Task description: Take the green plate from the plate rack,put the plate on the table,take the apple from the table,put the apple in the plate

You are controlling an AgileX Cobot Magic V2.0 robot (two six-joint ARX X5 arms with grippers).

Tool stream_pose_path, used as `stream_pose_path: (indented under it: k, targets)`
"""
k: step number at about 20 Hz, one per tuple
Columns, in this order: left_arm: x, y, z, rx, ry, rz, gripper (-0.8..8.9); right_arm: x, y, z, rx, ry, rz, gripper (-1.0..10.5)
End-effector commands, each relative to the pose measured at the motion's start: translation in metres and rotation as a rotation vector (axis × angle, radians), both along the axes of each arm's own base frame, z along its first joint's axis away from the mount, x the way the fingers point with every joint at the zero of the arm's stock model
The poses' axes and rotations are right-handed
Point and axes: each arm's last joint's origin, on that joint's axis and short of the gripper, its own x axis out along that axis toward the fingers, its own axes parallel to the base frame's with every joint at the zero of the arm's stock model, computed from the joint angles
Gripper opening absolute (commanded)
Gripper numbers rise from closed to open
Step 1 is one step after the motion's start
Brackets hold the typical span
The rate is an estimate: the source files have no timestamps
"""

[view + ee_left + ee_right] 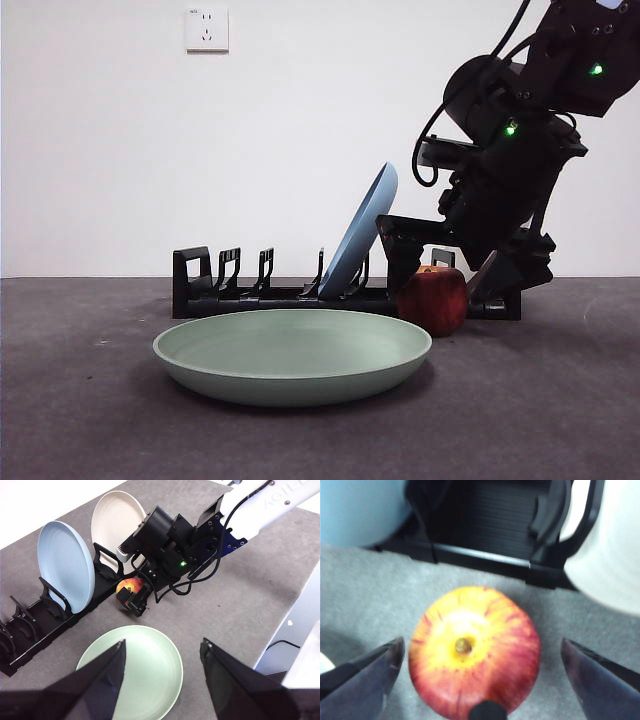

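Observation:
The green plate [292,353] lies flat on the table [90,430] in front of the plate rack [250,290]; it also shows in the left wrist view [137,672]. The red apple [434,299] stands on the table just before the rack's right end, also in the left wrist view [128,587] and the right wrist view [475,647]. My right gripper [481,657] is open, its jaws low on either side of the apple, apart from it; in the front view [450,262] it hangs over the apple. My left gripper [162,652] is open and empty, high above the green plate.
A blue plate [358,232] leans in the rack, also in the left wrist view [65,565]. A beige plate [117,522] stands in the rack's far-right slot behind the right arm [200,535]. A wall socket [206,29] is on the back wall.

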Motion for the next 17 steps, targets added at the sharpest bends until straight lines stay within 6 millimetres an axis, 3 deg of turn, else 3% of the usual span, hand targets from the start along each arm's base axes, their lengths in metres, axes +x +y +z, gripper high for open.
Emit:
stream_pose_path:
  k: [1, 2, 7, 9, 12, 15, 17]
  targets:
    - [0.000, -0.001, 0.000, -0.008, 0.001, 0.003, 2.50, 0.002, 0.001, -0.003, 0.009, 0.006, -0.008, 3.7]
    - [0.000, -0.001, 0.000, -0.008, 0.001, 0.003, 2.50, 0.001, 0.001, -0.003, 0.009, 0.006, -0.007, 2.6]
    - [0.000, -0.001, 0.000, -0.007, 0.001, 0.003, 2.50, 0.001, 0.002, -0.003, 0.007, 0.010, -0.006, -0.2]
    - [0.000, -0.001, 0.000, -0.007, 0.000, 0.005, 2.50, -0.002, 0.000, 0.004, 0.005, 0.012, -0.005, -0.2]
    - [0.000, 0.000, 0.000, -0.006, -0.001, 0.006, 2.50, -0.018, 0.007, 0.037, 0.014, -0.048, 0.045, -0.2]
    - [0.000, -0.001, 0.000, -0.007, -0.001, 0.006, 2.50, -0.048, 0.023, 0.074, 0.045, -0.103, 0.129, -0.2]
    - [0.000, -0.001, 0.000, -0.007, -0.001, 0.005, 2.50, -0.070, 0.041, 0.083, 0.044, -0.092, 0.212, -0.2]
